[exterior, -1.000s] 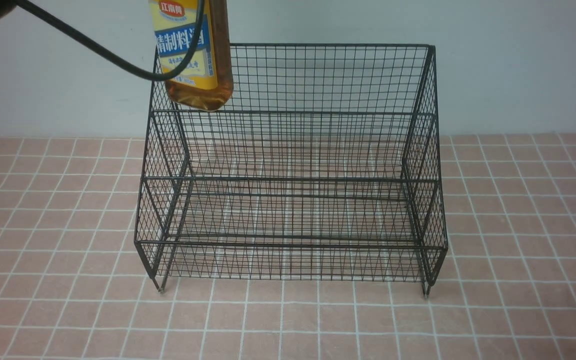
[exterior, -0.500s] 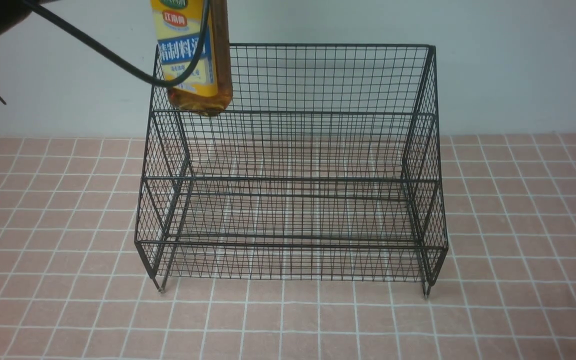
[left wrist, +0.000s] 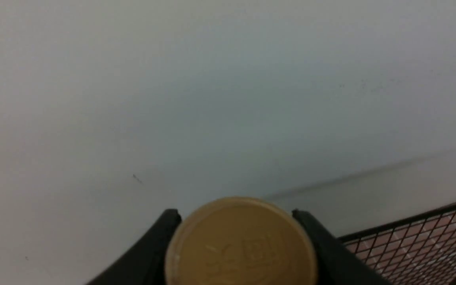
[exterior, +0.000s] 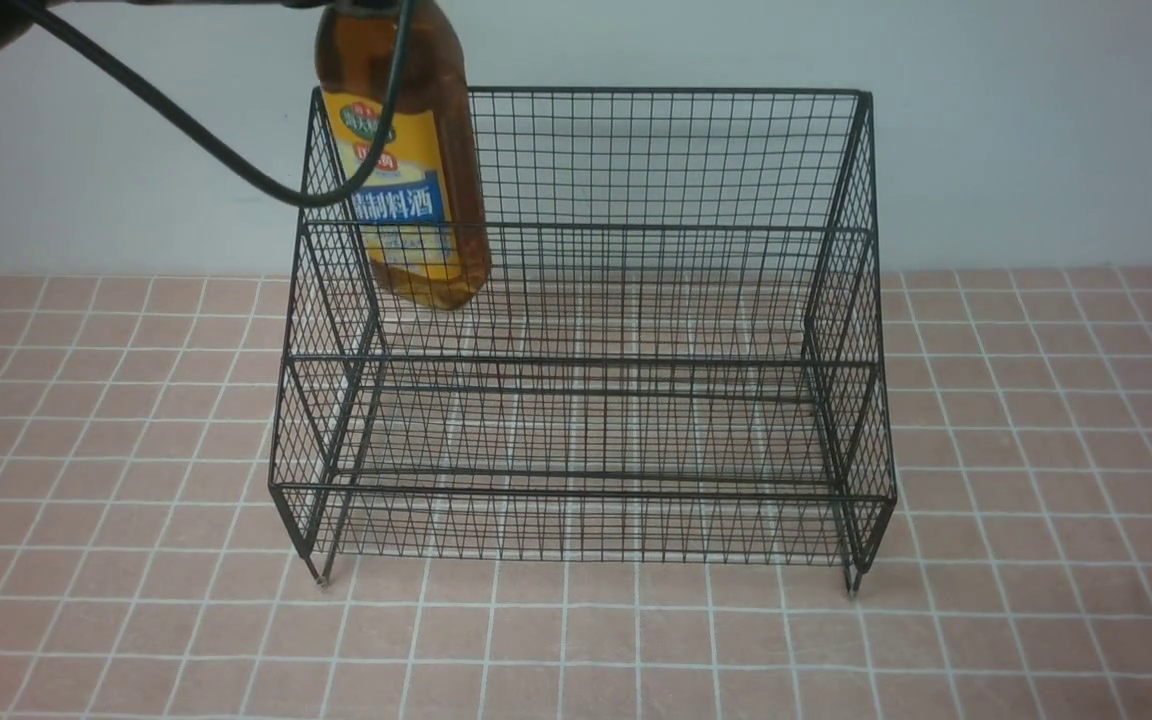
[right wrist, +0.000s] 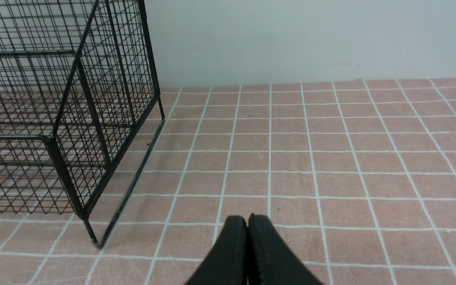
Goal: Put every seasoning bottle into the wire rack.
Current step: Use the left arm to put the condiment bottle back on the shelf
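my left pincer clamps the seasoning bottle at its gold cap so it hangs near upright, base down, inside the far left corner of the wire rack for a standing placement; my right pincer is closed, empty.

We are looking at a bench that is carrying a cover of pink square tiles with white grout lines. The rack is standing upright on it, resting on short feet, set towards the back near the pale wall. The tiles are showing through its mesh and stretching out in front and to both sides.
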Available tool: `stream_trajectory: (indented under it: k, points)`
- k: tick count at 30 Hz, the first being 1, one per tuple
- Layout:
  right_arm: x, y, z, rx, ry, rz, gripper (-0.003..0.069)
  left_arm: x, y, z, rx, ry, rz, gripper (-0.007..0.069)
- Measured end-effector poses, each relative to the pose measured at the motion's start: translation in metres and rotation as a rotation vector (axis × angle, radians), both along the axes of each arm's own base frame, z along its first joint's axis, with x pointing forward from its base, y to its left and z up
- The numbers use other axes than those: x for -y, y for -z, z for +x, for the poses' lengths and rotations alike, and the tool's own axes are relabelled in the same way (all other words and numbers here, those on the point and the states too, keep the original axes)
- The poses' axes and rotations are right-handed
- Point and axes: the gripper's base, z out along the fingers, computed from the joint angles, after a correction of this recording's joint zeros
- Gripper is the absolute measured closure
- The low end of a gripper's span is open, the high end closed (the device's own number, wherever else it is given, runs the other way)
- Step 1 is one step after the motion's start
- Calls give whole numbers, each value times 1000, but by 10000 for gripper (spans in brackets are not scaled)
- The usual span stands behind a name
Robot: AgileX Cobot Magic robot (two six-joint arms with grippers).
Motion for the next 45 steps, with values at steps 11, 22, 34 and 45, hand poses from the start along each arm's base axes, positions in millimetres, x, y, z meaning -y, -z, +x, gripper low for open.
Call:
stream_trajectory:
  k: [11, 22, 34, 45]
  points:
    - [0, 0, 0, 0, 0, 0, 671, 4, 33, 16, -111, 14, 42, 317]
    - [0, 0, 0, 0, 0, 0, 671, 6, 48, 24, -154, 3, 25, 317]
    - [0, 0, 0, 0, 0, 0, 671, 4, 24, 25, -11, -33, -33, 225]
    - [0, 0, 0, 0, 0, 0, 671, -8, -42, -34, 38, 9, 0, 391]
